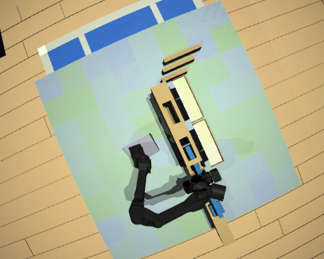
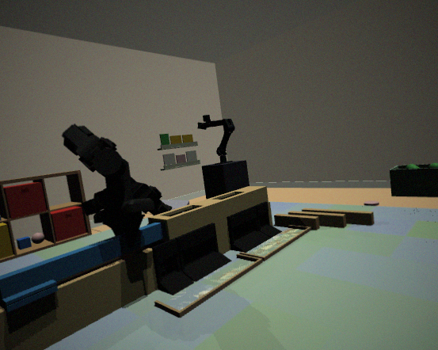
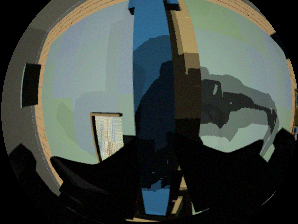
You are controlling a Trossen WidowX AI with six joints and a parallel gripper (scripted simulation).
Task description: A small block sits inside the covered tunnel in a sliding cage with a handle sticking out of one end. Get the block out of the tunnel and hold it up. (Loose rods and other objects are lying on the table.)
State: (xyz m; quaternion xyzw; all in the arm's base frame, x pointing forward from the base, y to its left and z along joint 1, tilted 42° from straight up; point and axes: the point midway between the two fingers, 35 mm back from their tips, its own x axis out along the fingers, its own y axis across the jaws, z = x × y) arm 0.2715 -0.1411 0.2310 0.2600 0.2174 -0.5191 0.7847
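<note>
Although the tunnel's roof hides much, its near end shows the grip well.
Hand: the black hand (image 1: pixel 198 179) (image 2: pixel 131 237) (image 3: pixel 157 137) is clamped on the blue handle (image 1: pixel 218 208) (image 2: pixel 85 257) (image 3: pixel 154 65), just outside the tunnel mouth.
Handle: it runs into the wooden tunnel (image 1: pixel 158 93) (image 2: pixel 219 215); blue shows through the nearer roof slot.
Block: I cannot make it out; presumably it is inside, in the cage.
Pull: best drawn straight along the wooden rail (image 1: pixel 226 235) (image 2: pixel 93 294), level and slow; twisting could jam the cage.
Rods: three loose rods (image 1: pixel 182 54) (image 2: pixel 337 217) lie beyond the far end, apparently unneeded.
</note>
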